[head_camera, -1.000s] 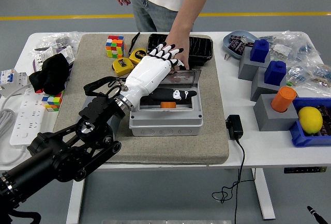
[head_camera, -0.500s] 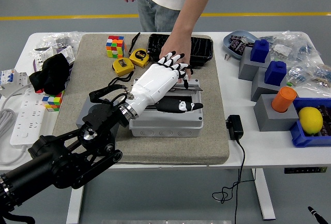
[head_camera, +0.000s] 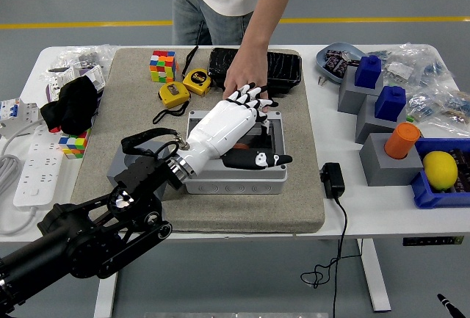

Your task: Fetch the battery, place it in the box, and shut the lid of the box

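Observation:
The grey box stands on the grey mat in the middle of the table. My left hand, white with black joints, lies flat on the box's clear lid with the fingers spread and the thumb over the front edge. The lid is down, flat or nearly flat on the box. The battery is partly hidden under my hand but shows through the lid. A person's hand rests at the box's far edge, just behind my fingertips. My right hand is out of view.
Two yellow tape measures, a Rubik's cube and a black tray lie behind the box. A black adapter with its cable lies to the right. Grey and blue blocks, an orange cylinder and a lemon stand at far right.
The lid has come down from half open to flat under my left hand. The orange battery seen inside before is now partly covered. The person's hand stayed at the far edge.

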{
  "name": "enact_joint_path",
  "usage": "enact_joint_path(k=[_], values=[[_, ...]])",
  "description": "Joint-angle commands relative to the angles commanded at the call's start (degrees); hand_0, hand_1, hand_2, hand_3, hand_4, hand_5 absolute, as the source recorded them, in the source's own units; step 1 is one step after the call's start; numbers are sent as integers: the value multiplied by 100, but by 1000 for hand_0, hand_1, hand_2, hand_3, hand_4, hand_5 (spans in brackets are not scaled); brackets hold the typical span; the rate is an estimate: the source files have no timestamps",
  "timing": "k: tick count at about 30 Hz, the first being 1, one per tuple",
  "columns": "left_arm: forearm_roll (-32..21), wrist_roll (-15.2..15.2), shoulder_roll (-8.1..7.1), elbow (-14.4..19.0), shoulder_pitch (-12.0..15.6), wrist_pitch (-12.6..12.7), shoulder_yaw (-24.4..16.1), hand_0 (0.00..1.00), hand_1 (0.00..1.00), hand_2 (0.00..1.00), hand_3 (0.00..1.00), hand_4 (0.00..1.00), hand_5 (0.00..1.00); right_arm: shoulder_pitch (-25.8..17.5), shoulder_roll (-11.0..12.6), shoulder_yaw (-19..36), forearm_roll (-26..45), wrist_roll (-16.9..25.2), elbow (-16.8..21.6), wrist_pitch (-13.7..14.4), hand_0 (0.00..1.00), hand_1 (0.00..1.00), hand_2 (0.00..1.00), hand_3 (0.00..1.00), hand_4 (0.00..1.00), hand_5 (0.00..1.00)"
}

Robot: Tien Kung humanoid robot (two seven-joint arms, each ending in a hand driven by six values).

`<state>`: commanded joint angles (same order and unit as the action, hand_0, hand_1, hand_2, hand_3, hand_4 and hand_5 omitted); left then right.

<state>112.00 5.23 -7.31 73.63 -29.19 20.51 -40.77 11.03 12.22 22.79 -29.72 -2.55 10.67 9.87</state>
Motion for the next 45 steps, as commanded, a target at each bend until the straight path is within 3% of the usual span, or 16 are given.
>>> enact_joint_path(k=[2,3,7,11,13,15,20,21,23,29,31,33,38,39,44,45], values=[[-484,-13,92,289,256,-448,-468,998,998,855,502,998,998,-12,-8,13,2,1,-5,2,708,672,724,797,998,998],[-782,-97,135,481,422,-728,-765,837,876,851,851,998,951,-20,-12,32,-11,1,-3,2,707,672,723,797,998,998],[-1750,-602,252,960,899,-1678,-1734,837,876,851,851,998,951,-43,-30,41,0,-3,-16,8,707,672,723,797,998,998],[-2644,-901,373,1108,1347,-2547,-2627,830,853,825,851,998,998,-45,-42,120,-41,-2,-9,8,706,672,723,797,998,998],[-3128,-918,435,1122,1561,-2923,-3111,830,853,825,851,998,998,-53,-53,131,-41,-3,-13,9,706,672,723,797,998,998],[-3687,-863,468,1107,1743,-3067,-3668,876,899,845,862,998,998,-63,-61,155,-51,-3,-14,9,707,672,724,797,998,998],[-4797,-771,419,997,2061,-2879,-4699,876,899,845,862,998,998,-65,-60,238,-103,0,-10,8,707,672,724,797,998,998],[-5095,-710,396,1100,2184,-2662,-4964,998,998,961,933,998,998,-61,-57,259,-113,3,-12,7,707,672,723,797,998,998],[-5495,-661,382,1260,2298,-2367,-5201,998,998,961,933,998,998,-62,-56,298,-143,4,-8,8,707,672,723,797,998,998],[-4271,-390,446,1659,2565,-945,-5428,998,998,971,929,998,998,-71,-50,310,-151,2,-23,27,706,672,724,797,998,998],[-3824,-409,485,1663,2606,-729,-5516,998,998,971,929,998,998,-70,-55,303,-160,0,-25,32,706,672,724,797,998,998],[-3228,-575,511,1604,2636,-837,-5608,998,998,998,998,998,998,-66,-56,297,-182,-5,-17,35,707,672,724,797,998,998],[-2114,-440,570,1230,2697,-1274,-5829,998,998,998,998,998,998,-50,-54,249,-189,-1,-3,37,707,672,724,797,998,998],[-1934,-397,589,1207,2698,-1253,-5872,857,805,801,998,998,998,-47,-54,240,-186,2,-2,38,707,672,724,797,998,998],[-1951,-267,561,1167,2754,-1369,-5947,857,805,801,998,998,998,-44,-45,192,-168,13,2,38,707,672,724,797,998,998],[-1959,-247,565,1163,2760,-1390,-5971,964,997,931,793,998,998,-47,-45,186,-167,15,1,39,707,672,724,796,998,998]])
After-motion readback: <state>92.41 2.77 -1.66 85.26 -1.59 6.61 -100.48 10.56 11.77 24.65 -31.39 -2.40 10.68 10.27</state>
